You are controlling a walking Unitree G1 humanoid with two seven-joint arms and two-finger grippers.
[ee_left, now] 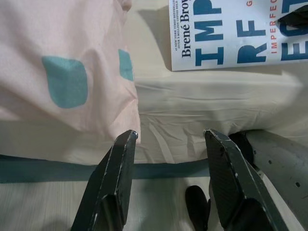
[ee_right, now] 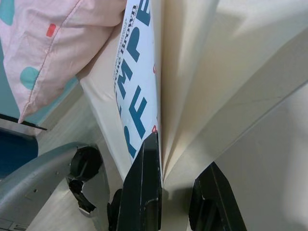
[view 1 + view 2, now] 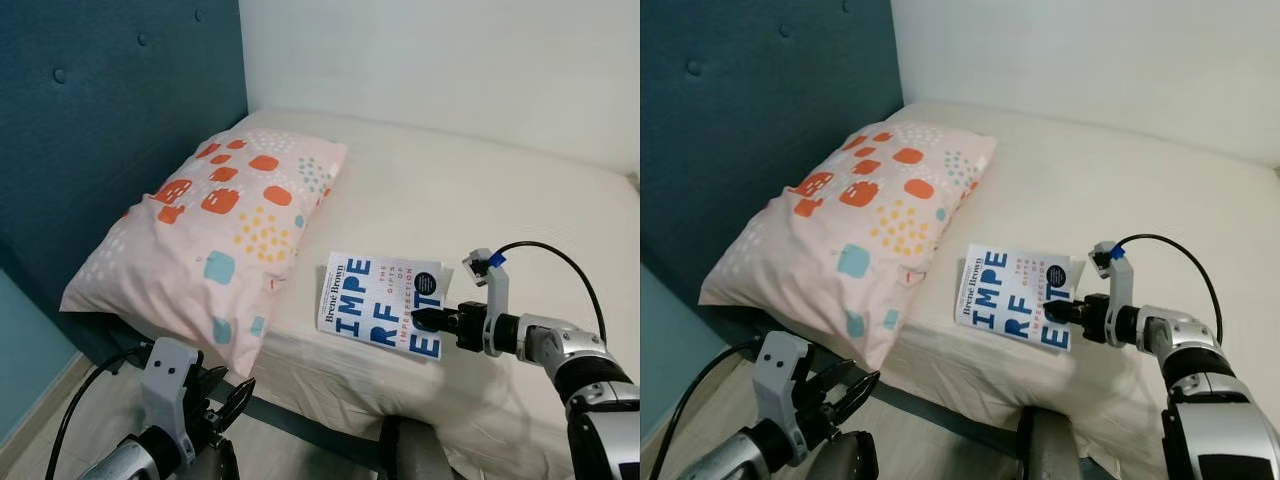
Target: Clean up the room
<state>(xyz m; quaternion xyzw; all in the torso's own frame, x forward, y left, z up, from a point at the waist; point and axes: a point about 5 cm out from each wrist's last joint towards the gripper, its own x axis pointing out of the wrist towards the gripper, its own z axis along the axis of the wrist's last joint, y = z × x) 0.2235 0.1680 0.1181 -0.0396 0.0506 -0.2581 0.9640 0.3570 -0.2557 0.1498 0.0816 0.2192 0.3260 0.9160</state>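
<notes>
One book (image 3: 381,304) lies on the bed (image 3: 480,200) near its front edge, just beside the pillow (image 3: 215,230). Your right gripper (image 3: 425,320) has one finger over the cover and one under, spread (not yet clamped). Next, close and lift. Left gripper (image 1: 168,183) hangs spread.

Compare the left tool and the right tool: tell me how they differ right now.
Place: the left tool hangs before the bed's edge, by the pillow; the right tool is at the book.
Contact: the left tool's fingers are spread on nothing; the right tool has one finger over the book's cover and one under its edge.
Shared: both have two long black fingers on silver arms.
</notes>
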